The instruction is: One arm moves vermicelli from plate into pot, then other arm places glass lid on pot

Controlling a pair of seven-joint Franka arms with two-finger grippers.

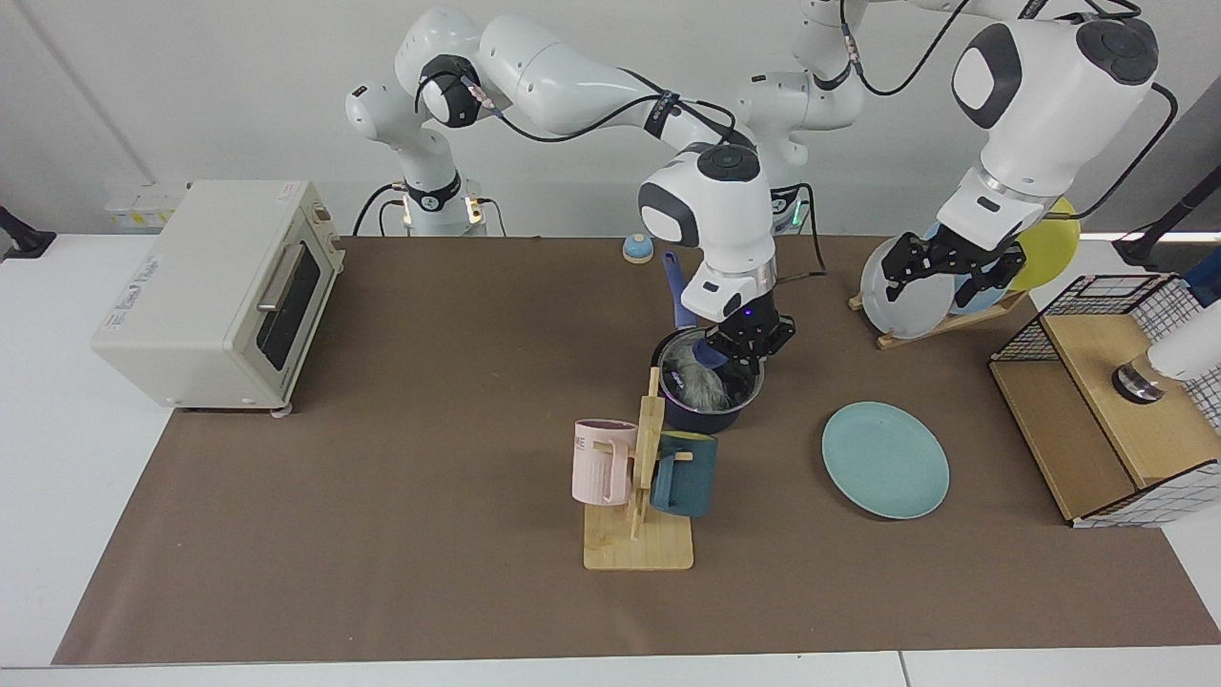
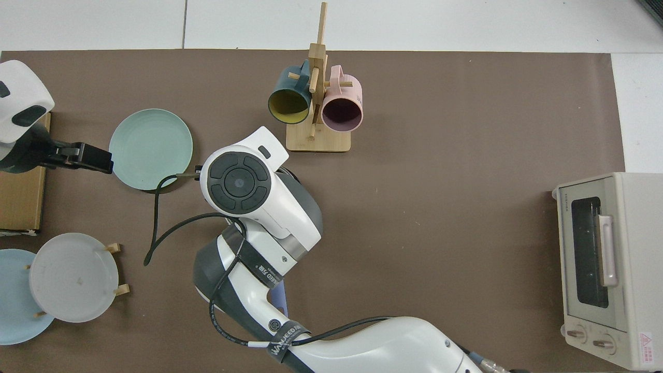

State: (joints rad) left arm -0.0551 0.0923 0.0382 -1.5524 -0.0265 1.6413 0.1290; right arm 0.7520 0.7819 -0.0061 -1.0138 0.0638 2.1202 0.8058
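Vermicelli [image 1: 694, 380] already down in pot [image 1: 701, 415], just beneath right gripper [image 1: 749, 351], jaws shut. Glass lid [image 1: 637, 248] flat on counter beyond, well apart from waiting left gripper [image 1: 949, 272], jaws spread. Likely calls for a long sideways reach.

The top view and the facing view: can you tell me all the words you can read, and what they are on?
"WANJEED", white letters on the black strap around the right arm.
Toaster oven: a brand word by its window and a red warning sticker, both too small to read. The print on its side in the facing view is blurred.
Pink mug: grey letters, partly hidden, unreadable.
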